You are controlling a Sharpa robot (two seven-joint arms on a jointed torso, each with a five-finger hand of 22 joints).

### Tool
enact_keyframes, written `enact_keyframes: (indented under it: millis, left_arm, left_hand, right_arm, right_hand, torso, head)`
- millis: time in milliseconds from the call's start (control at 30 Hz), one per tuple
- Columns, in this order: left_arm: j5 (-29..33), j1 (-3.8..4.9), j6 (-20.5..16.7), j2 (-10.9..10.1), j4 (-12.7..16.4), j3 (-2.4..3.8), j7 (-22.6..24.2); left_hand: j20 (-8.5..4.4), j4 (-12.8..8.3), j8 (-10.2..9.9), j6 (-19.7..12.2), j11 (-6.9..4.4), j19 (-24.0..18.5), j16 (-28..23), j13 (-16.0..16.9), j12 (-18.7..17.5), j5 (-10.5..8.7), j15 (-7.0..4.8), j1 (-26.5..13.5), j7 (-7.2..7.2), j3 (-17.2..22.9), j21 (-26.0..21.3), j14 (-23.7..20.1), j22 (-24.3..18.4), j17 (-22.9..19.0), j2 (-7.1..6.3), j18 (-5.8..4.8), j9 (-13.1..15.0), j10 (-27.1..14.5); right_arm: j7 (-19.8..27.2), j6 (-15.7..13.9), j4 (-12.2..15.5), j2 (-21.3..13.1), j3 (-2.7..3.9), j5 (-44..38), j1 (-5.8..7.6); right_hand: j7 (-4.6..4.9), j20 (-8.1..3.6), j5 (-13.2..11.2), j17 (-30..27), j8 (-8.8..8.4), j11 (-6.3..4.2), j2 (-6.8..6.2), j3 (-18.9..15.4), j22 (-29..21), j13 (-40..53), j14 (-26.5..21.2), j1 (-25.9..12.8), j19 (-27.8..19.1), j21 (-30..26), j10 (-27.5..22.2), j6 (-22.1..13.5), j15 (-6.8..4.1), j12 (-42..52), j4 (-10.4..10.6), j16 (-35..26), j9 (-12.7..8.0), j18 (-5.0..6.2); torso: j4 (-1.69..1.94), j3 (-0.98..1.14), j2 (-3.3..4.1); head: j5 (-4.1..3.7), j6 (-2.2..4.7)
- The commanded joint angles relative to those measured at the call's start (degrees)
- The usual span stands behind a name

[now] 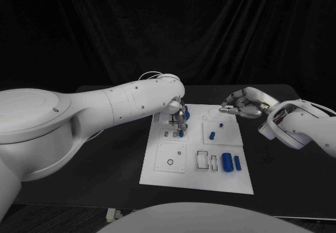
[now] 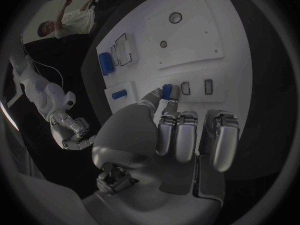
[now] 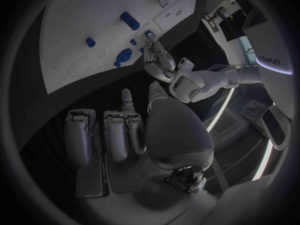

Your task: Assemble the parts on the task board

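The white task board point(image 1: 175, 179) lies mid-table. My left hand point(image 1: 177, 116) hovers over its far left section and pinches a small blue part point(image 2: 167, 90) between thumb and a finger, just above two small rectangular slots point(image 2: 208, 86). My right hand point(image 1: 243, 106) hangs over the board's far right corner, fingers curled in with nothing in them. A large blue cylinder point(image 1: 226, 162) and a slimmer blue part point(image 1: 237, 163) lie at the board's right side. Two small blue parts point(image 1: 212, 135) sit in the middle right section.
A near-left square panel with two round holes point(image 1: 172, 158) and an outlined rectangular recess point(image 1: 202, 160) lie on the board. Black table surface point(image 1: 105, 165) surrounds the board. My left arm point(image 1: 105, 109) reaches across the table's left half.
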Motion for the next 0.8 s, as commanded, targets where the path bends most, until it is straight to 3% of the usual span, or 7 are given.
enact_keyframes:
  millis: [33, 367, 800]
  left_arm:
    - [0.0, 0.11, -1.2, -0.3, 0.3, -0.17, -3.1]
    - [0.3, 0.94, -1.3, -1.5, 1.6, -0.17, -3.4]
    - [0.3, 1.3, -1.4, -2.9, 2.7, -0.18, -3.6]
  left_hand:
    - [-0.52, -2.2, 0.0, 0.0, -0.4, 5.1, 0.1, 15.0, -0.2, -0.07, -0.26, -0.4, -0.06, 2.5, -0.3, 5.9, 13.6, 15.1, 0.01, 0.06, 0.1, 5.9]
    - [-0.52, -2.2, 0.0, 0.0, -0.42, 4.9, 0.1, 15.0, -0.2, 0.01, -0.26, -0.5, -0.07, 2.7, -0.5, 5.9, 13.3, 15.1, 0.05, 0.13, 0.2, 5.9]
    - [-0.57, -2.4, -0.1, 0.1, -0.47, 4.6, 0.1, 15.0, -0.2, 0.47, -0.33, -0.9, -0.11, 3.5, -0.9, 5.9, 12.8, 15.1, 0.0, 0.28, 0.6, 5.9]
  right_arm:
    - [-1.0, 0.5, 0.0, -0.1, 0.04, 0.0, -0.18]
    - [-1.2, 1.2, -0.4, 0.3, 0.04, 0.0, -0.5]
    - [-1.4, 1.8, -0.6, 0.5, 0.04, 0.0, -0.84]
  right_hand:
    - [0.03, 0.38, 0.2, 15.1, 0.25, 0.29, 0.19, -0.3, 14.4, 15.1, 6.1, 0.6, 5.0, -0.4, 6.1, 0.2, 0.35, 0.2, 0.0, 0.1, 0.1, 0.08]
    - [0.05, 0.38, 0.3, 15.1, 0.24, 0.27, 0.2, -0.4, 14.3, 15.1, 6.1, 0.6, 4.9, -0.5, 6.1, 0.2, 0.36, 0.2, 0.1, 0.1, 0.1, 0.13]
    - [0.06, 0.38, 0.4, 15.1, 0.22, 0.26, 0.2, -0.4, 14.3, 15.1, 6.1, 0.6, 4.9, -0.6, 6.1, 0.1, 0.36, 0.2, 0.1, 0.1, 0.1, 0.14]
  torso:
    - [-0.01, 0.0, 0.02]
    - [0.0, -0.03, 0.05]
    - [0.0, -0.02, 0.04]
  head:
    - [0.2, -0.01]
    - [0.43, -0.01]
    - [0.58, -0.01]
